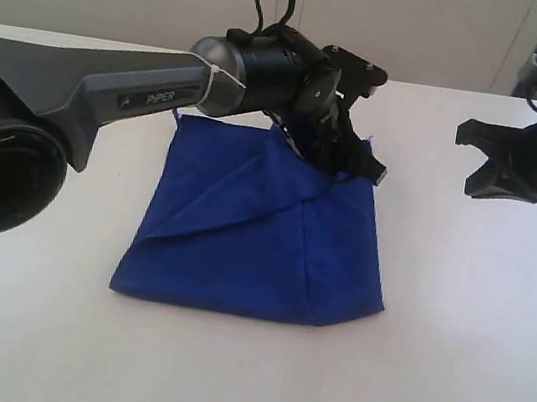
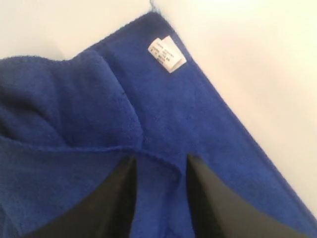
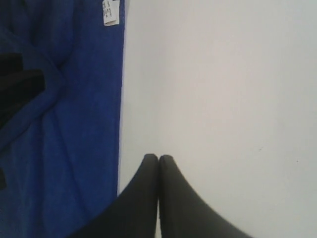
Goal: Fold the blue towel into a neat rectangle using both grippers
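The left claw (image 2: pixel 158 197), black and two-jawed on its dark grey PIPER-marked arm, hangs over the far right corner of the deep royal-blue soft microfibre towel (image 1: pixel 251 249), jaws parted, gripping nothing, with a doubled hem of cloth (image 2: pixel 148 153) lying right between them. The towel sits mid-table on the plain white table (image 1: pixel 444 379), folded over but not tidy: a slanting flap (image 1: pixel 215 188) runs across its left half, and the near right corner pokes out past the edge. The small white fabric tag (image 2: pixel 167 53) shows near the far corner, close by the left claw. So the job here, as I read it, is squaring up. That left claw wants to come straight down on the hem and pinch both layers together, not just the top one, or the fold will slide apart. Over on the right, the right claw (image 3: pixel 158 162), black as well, hovers above bare table beside the towel's right edge, jaws pressed shut and empty. It needs to open and take the matching edge. Both should pull evenly, low and slow, to keep the edges in line.
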### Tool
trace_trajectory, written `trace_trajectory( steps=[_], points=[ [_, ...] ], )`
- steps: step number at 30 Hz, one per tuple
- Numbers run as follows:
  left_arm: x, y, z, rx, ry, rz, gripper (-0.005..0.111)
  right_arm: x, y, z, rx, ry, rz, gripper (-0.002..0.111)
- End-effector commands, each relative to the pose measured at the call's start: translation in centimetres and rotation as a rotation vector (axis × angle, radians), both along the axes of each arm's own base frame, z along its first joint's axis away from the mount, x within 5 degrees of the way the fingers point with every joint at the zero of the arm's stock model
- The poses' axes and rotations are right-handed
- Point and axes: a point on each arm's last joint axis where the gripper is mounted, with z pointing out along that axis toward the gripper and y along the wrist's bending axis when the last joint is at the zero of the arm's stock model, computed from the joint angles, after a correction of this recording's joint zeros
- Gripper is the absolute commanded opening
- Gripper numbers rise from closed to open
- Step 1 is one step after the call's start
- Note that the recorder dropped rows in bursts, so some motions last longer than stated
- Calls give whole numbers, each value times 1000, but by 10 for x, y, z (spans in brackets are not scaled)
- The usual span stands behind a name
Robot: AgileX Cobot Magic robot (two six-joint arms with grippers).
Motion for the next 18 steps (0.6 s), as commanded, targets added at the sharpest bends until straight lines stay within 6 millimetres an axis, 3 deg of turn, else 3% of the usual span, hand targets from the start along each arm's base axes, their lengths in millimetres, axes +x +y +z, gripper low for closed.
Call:
trace_trajectory(
  steps=[1,9,14,18],
  points=[
    [0,-6,6,-67,-28,-1,50,2,-4,2,-17,-20,-2,0],
    [5,-11,-23,-48,-24,-10,50,2,-4,2,-26,-20,2,0],
    [8,-9,-27,1,-77,-34,50,2,-5,2,-34,-26,0,0],
    [9,-6,-28,65,-95,-46,38,2,-6,1,-40,-33,-8,0]
  ],
)
